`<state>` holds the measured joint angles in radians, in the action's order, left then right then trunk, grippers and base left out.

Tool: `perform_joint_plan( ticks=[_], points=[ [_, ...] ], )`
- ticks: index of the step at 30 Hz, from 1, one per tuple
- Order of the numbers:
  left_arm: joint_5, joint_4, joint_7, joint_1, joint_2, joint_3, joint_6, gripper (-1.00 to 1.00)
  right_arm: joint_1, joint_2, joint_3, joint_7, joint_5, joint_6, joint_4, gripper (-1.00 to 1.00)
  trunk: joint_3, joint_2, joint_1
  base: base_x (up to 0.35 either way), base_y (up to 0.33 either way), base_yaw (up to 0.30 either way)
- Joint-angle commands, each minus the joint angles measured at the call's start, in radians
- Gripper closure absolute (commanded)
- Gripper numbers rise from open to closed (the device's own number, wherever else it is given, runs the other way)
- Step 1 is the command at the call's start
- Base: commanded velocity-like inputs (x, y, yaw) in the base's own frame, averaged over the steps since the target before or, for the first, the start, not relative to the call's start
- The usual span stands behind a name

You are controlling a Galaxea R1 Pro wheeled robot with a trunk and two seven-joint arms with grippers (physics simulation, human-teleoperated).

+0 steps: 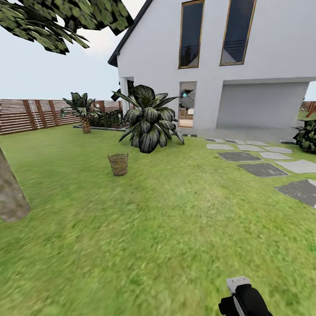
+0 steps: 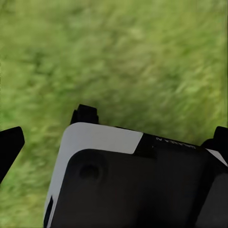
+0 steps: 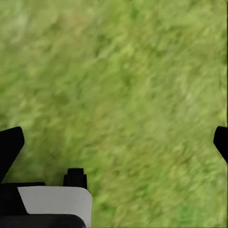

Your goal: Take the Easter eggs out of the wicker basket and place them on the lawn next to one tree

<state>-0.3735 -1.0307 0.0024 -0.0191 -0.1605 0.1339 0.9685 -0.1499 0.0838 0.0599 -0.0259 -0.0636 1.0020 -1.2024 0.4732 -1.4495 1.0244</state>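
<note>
The wicker basket (image 1: 118,164) stands upright on the lawn (image 1: 166,219) some way ahead and a little left, in front of a big dark-leaved plant. Its weave hides whatever is inside, so the Easter eggs are not visible from here. The tree (image 1: 10,193) shows its thick mottled trunk at the left edge, with leaves overhead. My left gripper (image 2: 114,142) hangs open over bare grass, its black fingertips (image 2: 9,147) spread wide. My right gripper (image 3: 115,142) is also open over grass, with nothing between its fingertips (image 3: 10,145). Part of my right arm (image 1: 243,298) shows low in the head view.
A white house (image 1: 245,57) stands behind the lawn. Grey stepping stones (image 1: 263,169) run across the right side. The large dark-leaved plant (image 1: 149,118) sits just behind the basket. A small palm (image 1: 83,109) and a brown slat fence (image 1: 30,115) line the far left.
</note>
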Motion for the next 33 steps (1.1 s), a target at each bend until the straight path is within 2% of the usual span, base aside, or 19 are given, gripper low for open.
perform_joint_plan(
  ticks=[1, 3, 5, 7, 9, 15, 22, 27, 33],
  points=[
    [-0.002, 0.0, 0.0, -0.001, 0.0, 0.001, 0.004, -1.0, 0.0, 0.0, -0.027, -0.001, -0.004, 0.004, 0.0, -1.0, 0.001, -0.001, 0.001, 0.34, 0.0, 0.103],
    [-0.002, -0.001, -0.001, -0.001, 0.0, 0.001, 0.005, -1.0, -0.011, 0.004, -0.055, -0.002, -0.03, 0.002, 0.066, -1.0, 0.002, -0.001, 0.001, 0.341, 0.0, 0.043],
    [0.0, -0.006, 0.0, -0.001, 0.0, 0.001, 0.005, -1.0, -0.055, 0.018, -0.064, -0.002, -0.058, -0.001, 0.153, -1.0, 0.002, -0.001, 0.001, 0.341, 0.0, 0.018],
    [0.001, -0.03, 0.001, -0.001, -0.001, 0.001, 0.006, -1.0, -0.108, 0.039, -0.069, -0.002, -0.071, -0.009, 0.27, -1.0, 0.002, -0.001, 0.001, 0.341, 0.0, 0.007],
    [0.0, -0.056, 0.007, -0.009, 0.0, 0.001, 0.007, -1.0, -0.142, 0.051, -0.072, -0.001, -0.074, -0.019, 0.335, -1.0, 0.002, -0.001, 0.001, 0.341, 0.0, 0.003],
    [-0.003, -0.046, 0.023, -0.068, 0.006, 0.001, 0.01, -1.0, -0.165, 0.043, -0.07, 0.0, -0.08, -0.018, 0.327, -1.0, 0.002, -0.001, 0.001, 0.341, 0.0, 0.001],
    [-0.001, -0.002, 0.024, -0.074, 0.006, 0.0, 0.007, -1.0, -0.166, 0.04, -0.066, -0.001, -0.082, -0.022, 0.325, -1.0, 0.002, -0.001, 0.001, 0.341, 0.0, 0.0],
    [-0.004, -0.004, 0.022, -0.074, 0.006, -0.001, 0.009, -1.0, -0.166, 0.028, -0.065, -0.002, -0.089, -0.02, 0.325, -1.0, 0.002, -0.001, 0.001, 0.341, 0.0, 0.0],
    [0.002, -0.003, 0.023, -0.074, 0.006, 0.0, 0.007, -1.0, -0.166, 0.027, -0.065, -0.002, -0.09, -0.023, 0.325, -1.0, 0.002, -0.001, 0.001, 0.341, 0.0, 0.0]
  ],
)
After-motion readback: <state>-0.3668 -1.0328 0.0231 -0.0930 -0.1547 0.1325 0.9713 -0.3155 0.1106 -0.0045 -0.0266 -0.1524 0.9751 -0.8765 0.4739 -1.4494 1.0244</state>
